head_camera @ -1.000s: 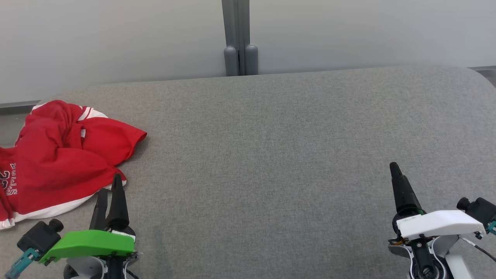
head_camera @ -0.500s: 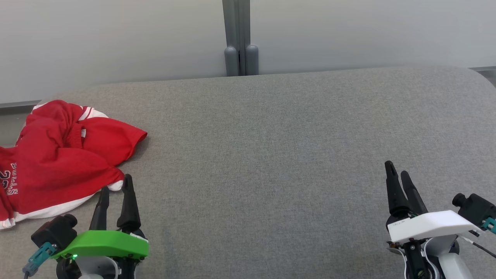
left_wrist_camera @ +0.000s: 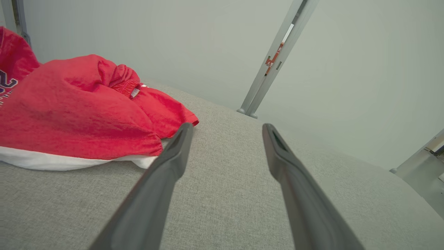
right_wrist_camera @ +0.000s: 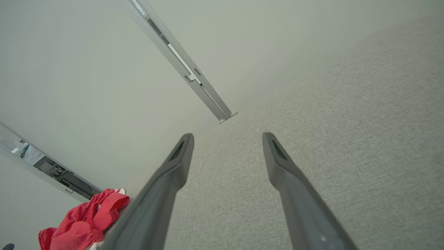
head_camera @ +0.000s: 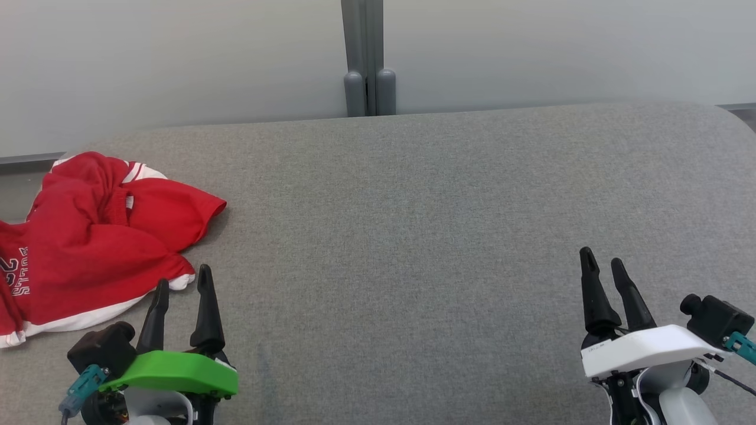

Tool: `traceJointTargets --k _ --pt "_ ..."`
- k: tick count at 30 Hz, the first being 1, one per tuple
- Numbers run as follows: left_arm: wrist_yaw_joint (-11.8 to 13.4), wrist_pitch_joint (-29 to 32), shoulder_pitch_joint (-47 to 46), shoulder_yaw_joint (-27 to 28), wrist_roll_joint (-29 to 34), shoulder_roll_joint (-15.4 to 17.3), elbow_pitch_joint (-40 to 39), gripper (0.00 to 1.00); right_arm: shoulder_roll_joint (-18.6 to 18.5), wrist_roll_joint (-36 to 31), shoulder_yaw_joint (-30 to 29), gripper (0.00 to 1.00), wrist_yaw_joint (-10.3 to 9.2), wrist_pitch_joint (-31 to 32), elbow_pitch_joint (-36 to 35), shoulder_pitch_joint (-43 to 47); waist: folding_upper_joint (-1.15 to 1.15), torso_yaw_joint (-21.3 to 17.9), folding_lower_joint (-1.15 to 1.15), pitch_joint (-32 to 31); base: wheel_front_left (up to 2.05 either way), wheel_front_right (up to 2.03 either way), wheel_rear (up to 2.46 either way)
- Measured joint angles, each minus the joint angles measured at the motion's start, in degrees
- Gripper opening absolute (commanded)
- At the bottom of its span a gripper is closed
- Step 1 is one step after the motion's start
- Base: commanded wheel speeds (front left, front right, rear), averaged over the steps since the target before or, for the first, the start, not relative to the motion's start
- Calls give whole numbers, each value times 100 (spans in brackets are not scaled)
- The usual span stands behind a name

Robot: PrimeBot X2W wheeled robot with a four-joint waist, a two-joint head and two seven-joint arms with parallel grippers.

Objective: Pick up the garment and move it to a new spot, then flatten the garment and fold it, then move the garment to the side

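A crumpled red garment with white trim lay at the left end of the grey fabric surface. The left gripper, fingers spread apart, sat just beside its white hem. The right gripper, likewise spread, was well apart at the lower right.

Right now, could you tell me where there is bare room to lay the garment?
The whole stretch between the left claw and the right claw, back to the wall post, is bare. Only the left end is crowded, by the crumpled red garment.
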Motion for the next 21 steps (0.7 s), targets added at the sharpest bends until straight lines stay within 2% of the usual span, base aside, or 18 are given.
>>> traceJointTargets --k 21 --pt "53 -292 10 -176 1156 21 -15 100 3 -1178 71 100 0 -298 -94 32 0 34 0 -13 0 0 0"
